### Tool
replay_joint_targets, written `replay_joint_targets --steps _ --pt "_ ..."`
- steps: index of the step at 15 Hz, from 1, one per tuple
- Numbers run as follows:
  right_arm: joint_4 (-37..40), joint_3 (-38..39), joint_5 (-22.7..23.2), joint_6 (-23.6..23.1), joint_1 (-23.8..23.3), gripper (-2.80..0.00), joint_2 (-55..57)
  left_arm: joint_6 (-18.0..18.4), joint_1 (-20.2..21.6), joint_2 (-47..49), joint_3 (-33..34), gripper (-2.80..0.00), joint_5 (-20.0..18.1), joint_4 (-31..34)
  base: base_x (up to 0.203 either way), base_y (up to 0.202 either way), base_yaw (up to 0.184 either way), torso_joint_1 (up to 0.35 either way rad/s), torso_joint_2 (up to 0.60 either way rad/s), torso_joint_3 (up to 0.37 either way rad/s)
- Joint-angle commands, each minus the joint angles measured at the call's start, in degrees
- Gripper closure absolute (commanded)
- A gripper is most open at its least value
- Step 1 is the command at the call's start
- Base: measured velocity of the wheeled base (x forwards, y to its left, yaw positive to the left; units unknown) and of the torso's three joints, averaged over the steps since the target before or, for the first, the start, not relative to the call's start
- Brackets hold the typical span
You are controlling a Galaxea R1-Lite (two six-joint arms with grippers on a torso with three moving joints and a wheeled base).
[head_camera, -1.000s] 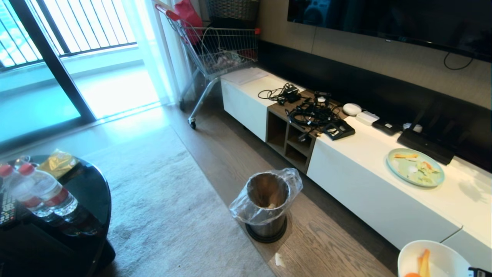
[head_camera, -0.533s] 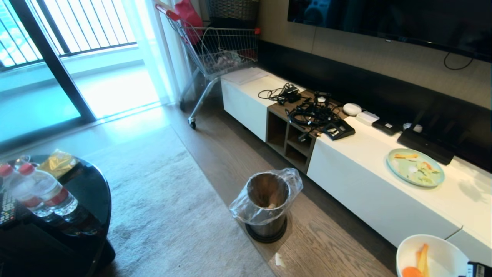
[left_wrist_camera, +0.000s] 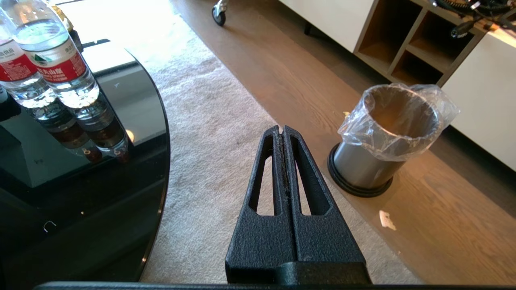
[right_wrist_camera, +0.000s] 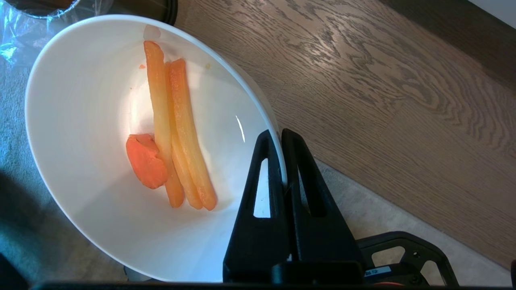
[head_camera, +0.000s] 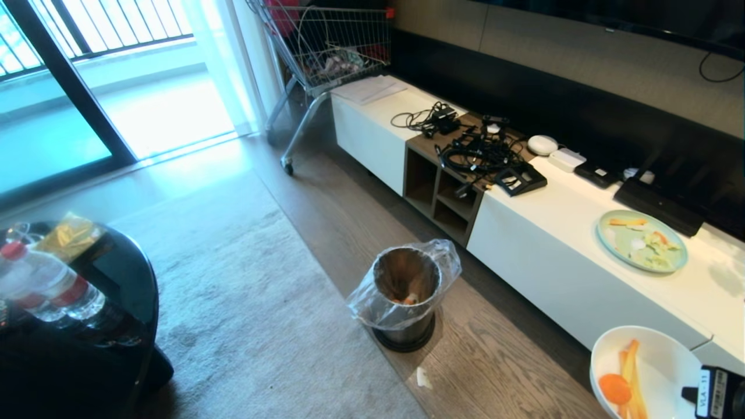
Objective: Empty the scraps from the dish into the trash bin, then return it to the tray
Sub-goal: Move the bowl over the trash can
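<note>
Over wood flooring my right gripper [right_wrist_camera: 281, 139] pinches the rim of the deep glossy white bowl [right_wrist_camera: 100, 153], the steel bag-lined bin [head_camera: 405, 297] at ten o'clock; tilting early risks orange strips [right_wrist_camera: 177, 133] dropping short.

Head camera looked down and forward over the room, left wrist camera sat low behind its fingers facing the steel, bag-lined trash bin [left_wrist_camera: 387, 141], shared with the head view [head_camera: 405, 294], right wrist camera hung close over the glossy white dish [right_wrist_camera: 100, 153]
</note>
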Motion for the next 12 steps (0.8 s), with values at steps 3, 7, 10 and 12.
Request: replay_joint_targets --steps 3,7,10,12 --pt "-2.94 -3.63 -0.14 -0.54 -0.19 0.0 4.57 -0.09 0.0 -0.02 0.0 0.0 0.04 -0.05 0.0 0.0 0.0 -0.001 0.0 -0.198" --pt "-6.14 -7.56 -0.09 -3.8 -0.2 0.0 8.21 -0.03 0.0 -0.02 0.0 0.0 0.04 -0.05 0.0 0.0 0.0 0.0 0.0 -0.197" --pt "-6.38 -12.09 0.03 -3.78 -0.2 0.0 11.74 -0.03 0.0 -0.02 0.0 0.0 0.04 -0.05 0.0 0.0 0.0 0.003 0.0 -0.195" --pt "-6.39 -14.8 0.09 -3.77 -0.2 0.0 13.84 -0.03 0.0 -0.02 0.0 0.0 0.04 -0.05 0.0 0.0 0.0 0.003 0.0 -0.201"
